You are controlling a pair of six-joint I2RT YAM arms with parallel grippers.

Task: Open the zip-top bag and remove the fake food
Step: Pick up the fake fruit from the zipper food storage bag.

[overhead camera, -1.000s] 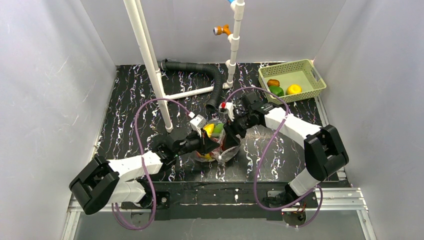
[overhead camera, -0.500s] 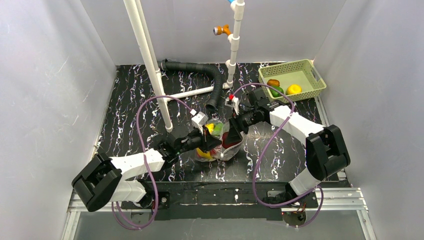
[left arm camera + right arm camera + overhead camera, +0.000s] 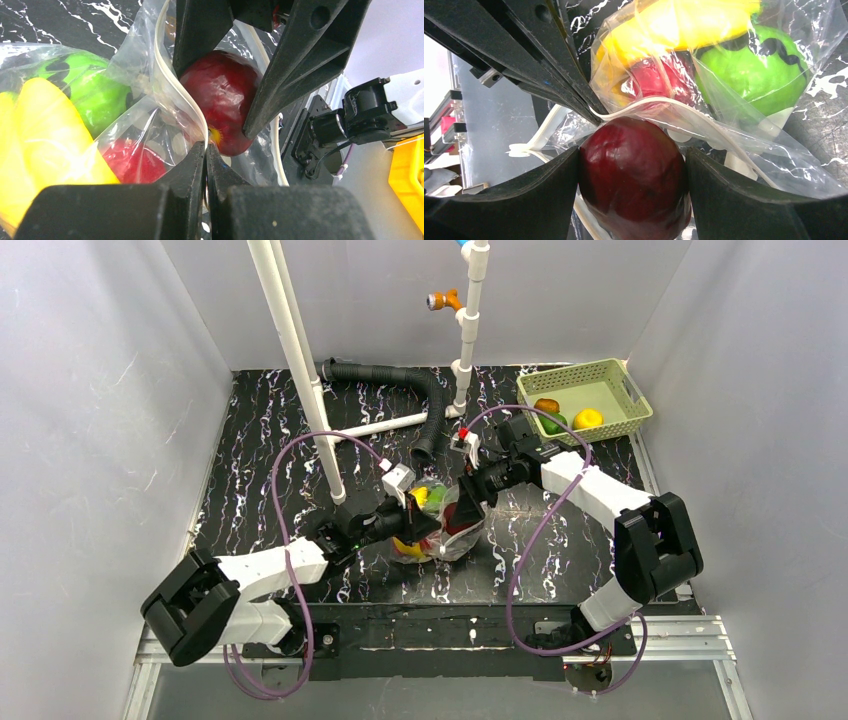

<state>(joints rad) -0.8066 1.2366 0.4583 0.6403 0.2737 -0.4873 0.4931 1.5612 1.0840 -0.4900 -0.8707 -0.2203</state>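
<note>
The clear zip-top bag (image 3: 447, 537) lies mid-table with its mouth open. My left gripper (image 3: 205, 145) is shut on the bag's white zip rim (image 3: 170, 85). Reaching into the mouth, my right gripper (image 3: 631, 152) is shut on the dark red apple (image 3: 634, 175), one finger on each side. That apple (image 3: 222, 97) shows between the right fingers (image 3: 300, 60) in the left wrist view. Still inside the plastic are a yellow piece (image 3: 674, 25), a green ball (image 3: 754, 70) and a red piece (image 3: 654, 80). From above, both grippers meet at the bag: left (image 3: 425, 527), right (image 3: 468, 502).
A green basket (image 3: 575, 370) at the back right holds a yellow lemon (image 3: 588, 418), a green piece (image 3: 553, 422) and an orange-brown piece (image 3: 546, 405). White pipes (image 3: 300, 370) and a black corrugated hose (image 3: 400, 375) stand behind the bag.
My right wrist has risen slightly with the apple in its jaws. The left gripper keeps its hold on the bag's rim, and the bag has bunched up a little.
</note>
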